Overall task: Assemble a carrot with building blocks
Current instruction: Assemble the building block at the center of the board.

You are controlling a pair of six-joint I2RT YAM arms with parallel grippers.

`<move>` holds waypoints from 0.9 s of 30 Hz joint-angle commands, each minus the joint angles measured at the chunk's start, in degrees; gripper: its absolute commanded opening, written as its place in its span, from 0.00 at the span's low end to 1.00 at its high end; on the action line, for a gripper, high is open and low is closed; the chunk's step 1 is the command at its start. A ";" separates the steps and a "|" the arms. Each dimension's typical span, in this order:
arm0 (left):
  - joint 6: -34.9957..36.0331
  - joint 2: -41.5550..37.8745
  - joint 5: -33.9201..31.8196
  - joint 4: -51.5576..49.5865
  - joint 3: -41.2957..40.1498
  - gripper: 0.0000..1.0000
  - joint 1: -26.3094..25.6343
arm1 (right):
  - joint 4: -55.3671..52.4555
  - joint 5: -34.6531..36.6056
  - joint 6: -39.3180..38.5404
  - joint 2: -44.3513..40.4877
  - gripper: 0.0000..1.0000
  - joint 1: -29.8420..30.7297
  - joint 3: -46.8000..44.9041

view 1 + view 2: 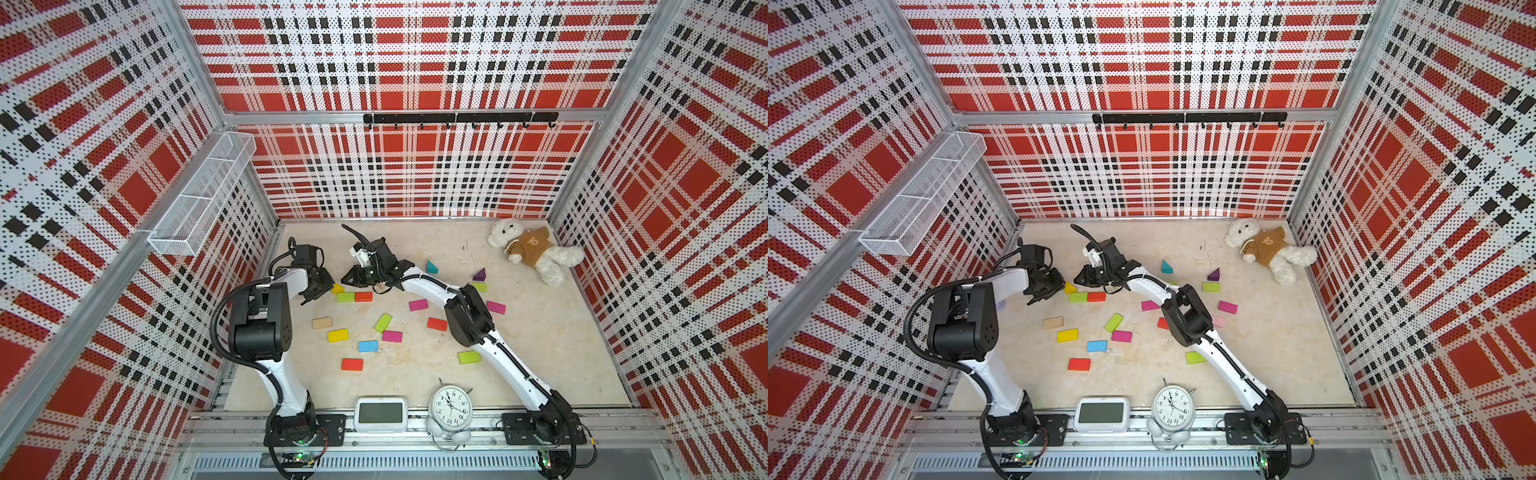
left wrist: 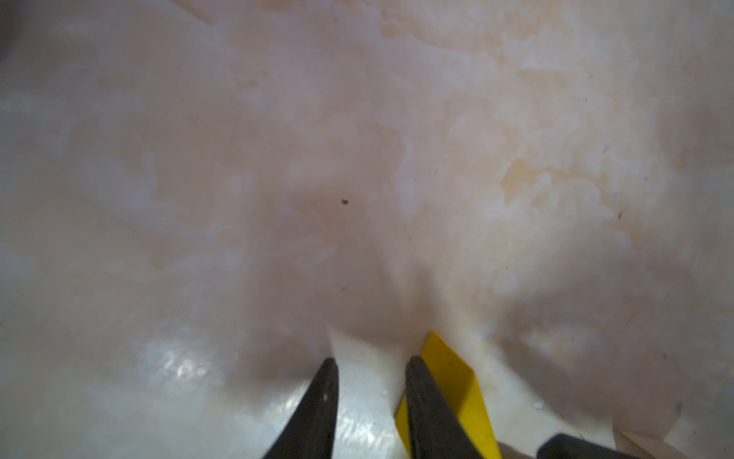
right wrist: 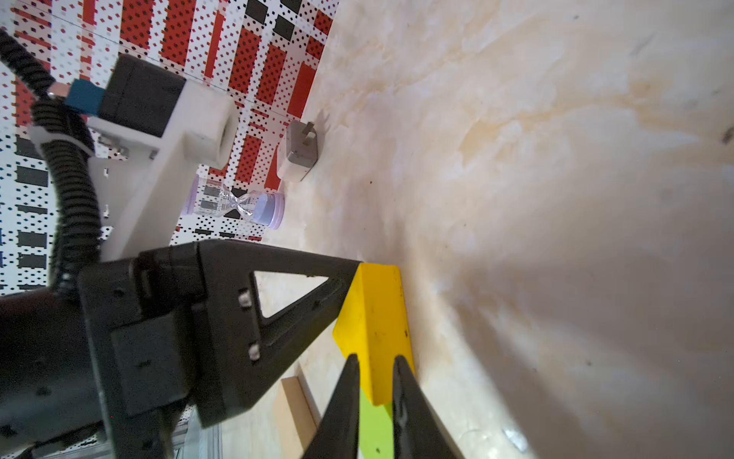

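Observation:
A yellow wedge (image 1: 337, 288) lies at the left end of a row with a lime brick (image 1: 345, 296) and a red-orange brick (image 1: 363, 296). My left gripper (image 2: 372, 359) is open over bare table, and the wedge (image 2: 449, 369) rests against the outside of one finger. My right gripper (image 3: 375, 357) is almost closed and empty. It hovers over the lime brick (image 3: 375, 429) with its tips at the wedge (image 3: 377, 318). A plain wood piece (image 1: 382, 286) lies under the right wrist. Several more building blocks are scattered nearer the front, among them a blue brick (image 1: 368, 345).
A teal wedge (image 1: 431, 267) and a purple wedge (image 1: 480, 274) lie further right. A teddy bear (image 1: 534, 249) occupies the far right corner. An alarm clock (image 1: 451, 409) and a digital clock (image 1: 380, 413) stand at the front edge. A lilac hourglass (image 3: 238, 206) and a plug-like cube (image 3: 298, 153) sit by the left wall.

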 commanded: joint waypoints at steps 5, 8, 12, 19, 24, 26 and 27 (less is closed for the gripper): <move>0.04 0.65 0.19 0.23 1.18 0.33 -0.52 | 2.17 -0.15 0.55 1.34 0.17 0.66 0.34; 0.03 0.56 0.19 0.22 1.27 0.33 -0.47 | 2.22 -0.25 0.63 1.25 0.17 0.81 0.09; 0.04 0.47 0.19 0.14 1.25 0.33 -0.52 | 2.27 -0.28 0.71 0.99 0.17 0.84 -0.28; 0.06 0.15 -0.06 -0.09 0.92 0.33 -0.45 | 2.40 -0.43 0.69 0.55 0.17 1.11 -1.34; 0.09 -0.10 0.02 -0.05 0.84 0.33 -0.43 | 2.87 -0.48 0.72 -0.09 0.17 1.19 -2.66; 0.12 -0.09 0.02 -0.04 0.83 0.33 -0.43 | 2.88 -0.36 0.63 -0.28 0.17 1.19 -3.03; 0.07 -0.07 0.12 -0.06 0.83 0.33 -0.43 | 2.87 -0.39 0.55 -0.50 0.17 1.22 -3.26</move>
